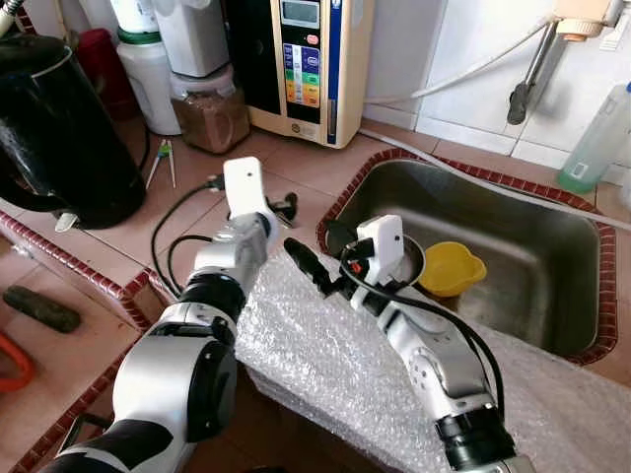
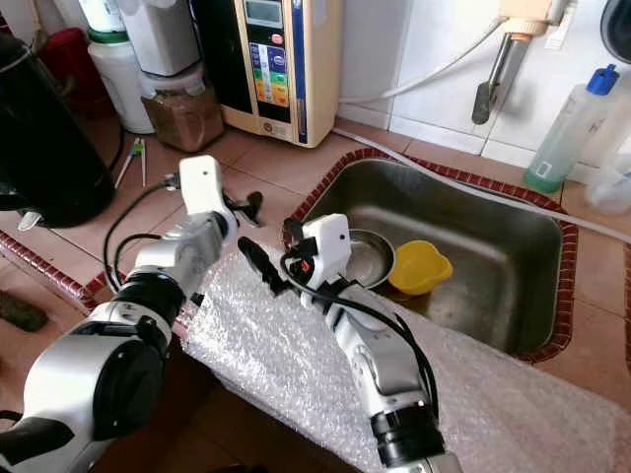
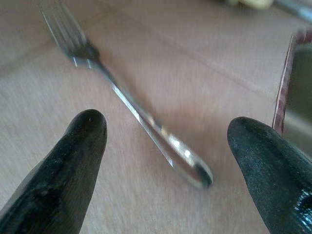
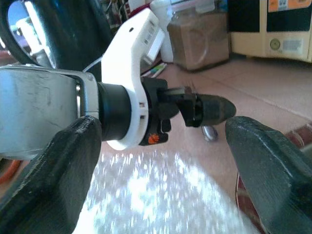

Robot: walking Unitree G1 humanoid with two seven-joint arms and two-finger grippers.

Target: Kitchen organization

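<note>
Hovering L gripper [image 3: 165, 146] low over fork [image 3: 141, 117] on tiled counter [image 1: 296, 163] beside sink [image 1: 552, 296], jaws spread wide astride handle, not touching, R gripper [image 4: 161, 146] hanging above bubble wrap [image 1: 335, 355], fingers wide apart, yellow bowl [image 1: 452, 268] sitting in sink.
</note>
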